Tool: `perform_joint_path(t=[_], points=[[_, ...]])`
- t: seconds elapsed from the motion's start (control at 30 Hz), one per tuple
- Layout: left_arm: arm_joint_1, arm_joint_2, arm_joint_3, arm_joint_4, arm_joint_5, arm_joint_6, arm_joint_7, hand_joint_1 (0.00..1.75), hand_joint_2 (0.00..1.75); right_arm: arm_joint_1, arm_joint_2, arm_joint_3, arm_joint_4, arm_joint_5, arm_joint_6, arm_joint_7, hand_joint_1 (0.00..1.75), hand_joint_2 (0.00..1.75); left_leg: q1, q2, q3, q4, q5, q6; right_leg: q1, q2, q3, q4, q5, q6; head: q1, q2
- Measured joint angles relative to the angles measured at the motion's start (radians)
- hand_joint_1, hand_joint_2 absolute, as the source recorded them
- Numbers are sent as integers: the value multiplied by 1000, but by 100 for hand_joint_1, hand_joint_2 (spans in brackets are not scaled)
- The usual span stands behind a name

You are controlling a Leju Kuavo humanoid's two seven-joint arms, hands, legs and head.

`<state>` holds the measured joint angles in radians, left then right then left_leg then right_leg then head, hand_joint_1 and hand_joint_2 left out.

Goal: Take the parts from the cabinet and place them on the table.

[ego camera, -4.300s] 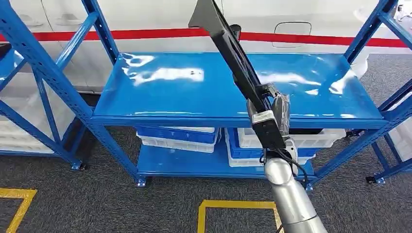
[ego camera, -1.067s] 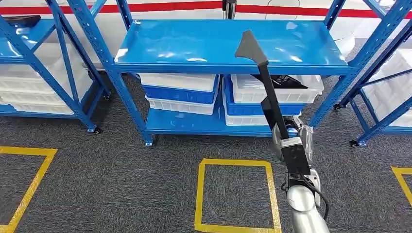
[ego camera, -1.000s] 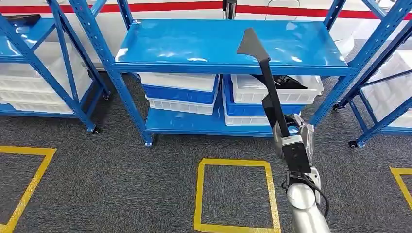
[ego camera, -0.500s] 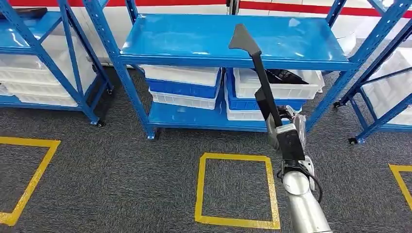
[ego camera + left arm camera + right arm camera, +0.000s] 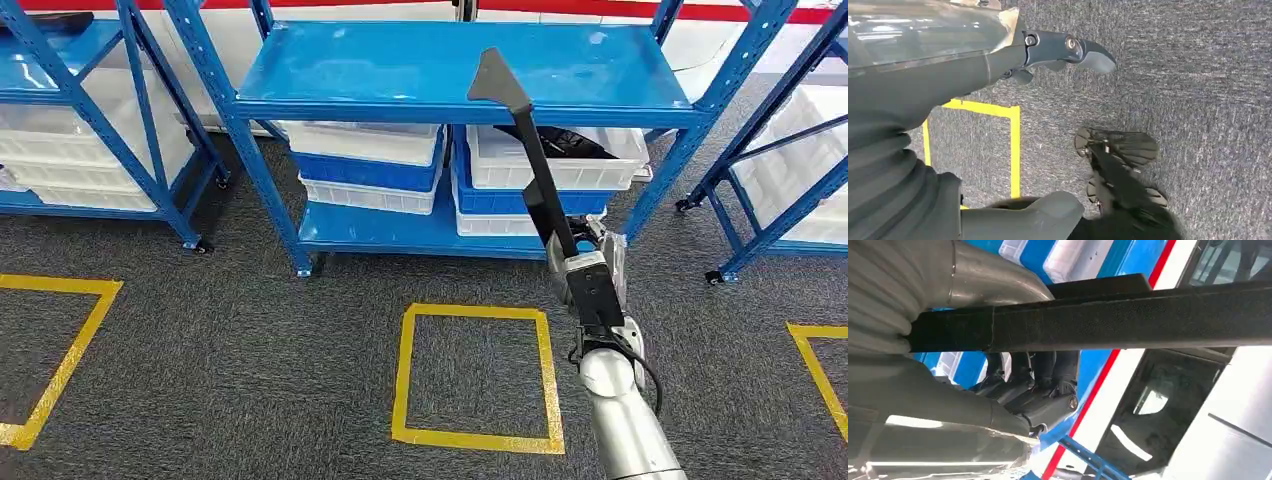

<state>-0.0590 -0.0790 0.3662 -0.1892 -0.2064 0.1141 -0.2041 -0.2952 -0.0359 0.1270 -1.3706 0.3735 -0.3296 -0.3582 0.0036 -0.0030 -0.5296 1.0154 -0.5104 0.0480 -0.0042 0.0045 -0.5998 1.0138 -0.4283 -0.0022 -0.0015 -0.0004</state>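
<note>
Gripping a long black part near its lower end, the right hand holds it tilted up over the grey carpet in the head view, its flared tip lying across the front edge of the blue rack. Under that bare top shelf, stacked white and blue bins sit on the lower shelf at the left, and a white bin on blue ones at the right holds dark items too tangled to make out. Open carpet lies between the rack and a yellow taped square; more blue racks with pale bins are cut off at both sides. From the left wrist, the left hand hangs over the carpet with its fingers apart and nothing in them, beside a yellow floor line. From the right wrist, the dark fingers curl round the black part, which crosses the frame and hides most of the palm; behind it run a blue shelf, a red stripe and blurred pale panels.
</note>
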Motion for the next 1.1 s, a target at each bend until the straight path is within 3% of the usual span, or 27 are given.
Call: perform_joint_path(t=[0.07,0.13,0.17,0.2,0.23,0.27,0.3,0.33,0.37,0.4,0.47,0.5,0.53,0.63,0.67,0.73,0.8,0.83,0.87,0.9,0.97,1.0,1.03,1.1], points=[[0,1,1,0,0,-1,-3,0,175,-5,-1,1,2,-1,-3,0,175,175,-11,3,-8,1,13,3,-4,-3,-5,0,8,11,-3,0],[0,3,6,0,2,-1,-3,0,175,-6,0,3,4,-2,-4,-1,175,175,-16,3,-12,-11,31,16,-6,-4,-6,-8,21,29,-3,0],[0,2,9,0,2,-1,-4,0,175,-7,-2,3,5,-2,-5,-1,175,175,-1,10,-8,-33,52,15,0,-5,-15,7,13,30,-1,0],[-1,2,10,0,2,-1,-4,0,175,-8,-6,3,6,-2,-7,-1,175,175,-5,10,-14,-39,62,19,-1,-4,-37,38,-22,25,-2,0],[-1,2,11,0,2,-1,-5,0,175,-11,-6,4,7,-2,-9,-2,175,175,-5,11,-27,-38,72,27,-3,-4,-64,107,-70,16,5,0],[-1,2,11,0,2,-1,-5,0,175,-11,-7,4,8,-2,-9,-2,175,175,-7,11,-37,-38,79,23,-5,-4,-91,187,-112,11,5,0],[-1,2,12,0,2,-2,-5,0,175,-9,-8,5,11,-3,-9,-2,175,175,-8,12,-49,-37,86,22,-7,-4,-112,255,-142,12,4,0],[0,2,12,0,2,-3,-5,0,175,-7,-8,5,14,-5,-9,-2,175,175,-8,12,-60,-36,94,20,-8,-4,-117,291,-156,17,5,0],[0,1,12,0,2,-5,-5,0,175,-6,-9,5,17,-5,-9,-2,175,175,-8,12,-71,-36,101,18,-10,-4,-97,276,-152,25,5,0],[1,1,13,0,2,-6,-5,0,175,-6,-10,5,18,-5,-9,-2,175,175,-7,12,-80,-35,108,14,-13,-5,-52,217,-136,36,5,0],[1,-2,13,0,2,-8,-5,0,175,-7,-10,5,18,-5,-10,-2,175,175,-4,12,-96,-24,118,4,-20,-7,71,31,-89,56,5,0],[0,0,13,0,2,-8,-6,0,175,-9,-10,5,18,-5,-10,-2,175,175,-5,13,-103,-15,120,0,-23,-8,89,-19,-104,48,5,0],[0,0,13,0,2,-8,-8,0,175,-8,-8,6,19,-5,-10,-2,175,175,-12,12,-110,-7,122,-6,-15,-4,88,-17,-87,41,5,0],[3,0,13,0,-1,-9,-11,0,175,-4,-12,5,19,-8,-14,-3,175,175,-9,12,-112,-9,135,-19,-13,-3,76,-6,-80,26,4,0],[4,0,13,0,-2,-10,-11,0,175,-4,-12,5,19,-9,-14,-3,175,175,-4,10,-118,-1,132,-21,-26,-4,71,-10,-71,14,3,0],[4,-1,13,0,-3,-10,-12,0,175,-5,-11,5,18,-10,-14,-3,175,175,0,6,-149,78,47,-36,-23,-4,68,-8,-57,1,-1,0],[4,0,13,0,-3,-10,-11,0,175,-4,-11,5,18,-10,-15,-3,175,175,3,6,-194,223,-42,-45,-18,-4,54,-7,-47,-3,-2,0],[5,-1,13,0,-4,-10,-11,0,175,-1,-12,4,18,-10,-15,-3,175,175,4,6,-204,271,-62,-46,-16,-4,47,-6,-42,-3,-2,0],[5,-1,13,0,-5,-10,-11,0,175,3,-13,4,18,-10,-16,-3,175,175,5,6,-194,276,-58,-44,-14,-4,42,-5,-37,-3,-2,0],[5,-1,13,0,-6,-10,-11,0,175,7,-13,4,18,-10,-16,-3,175,175,5,5,-166,242,-37,-41,-13,-4,38,-5,-35,0,-2,0],[4,-1,13,0,-11,-10,-11,0,175,15,-15,3,11,-10,-19,-3,175,175,4,3,-61,86,28,-27,-11,-3,36,-6,-30,2,-2,0],[3,-1,13,0,-14,-10,-11,0,175,16,-15,3,7,-10,-20,-3,175,175,3,-4,-23,14,31,-19,-12,-4,36,-6,-28,6,-2,0],[3,-1,13,0,-15,-11,-11,0,175,15,-16,2,2,-10,-24,-3,175,175,-4,-6,-15,-2,29,-16,-3,-4,28,-3,-24,13,0,0],[3,-1,13,0,-16,-11,-11,0,175,17,-16,2,0,-10,-27,-3,175,175,-12,-5,-22,1,34,-9,-11,-4,24,-6,-16,25,-2,0]])
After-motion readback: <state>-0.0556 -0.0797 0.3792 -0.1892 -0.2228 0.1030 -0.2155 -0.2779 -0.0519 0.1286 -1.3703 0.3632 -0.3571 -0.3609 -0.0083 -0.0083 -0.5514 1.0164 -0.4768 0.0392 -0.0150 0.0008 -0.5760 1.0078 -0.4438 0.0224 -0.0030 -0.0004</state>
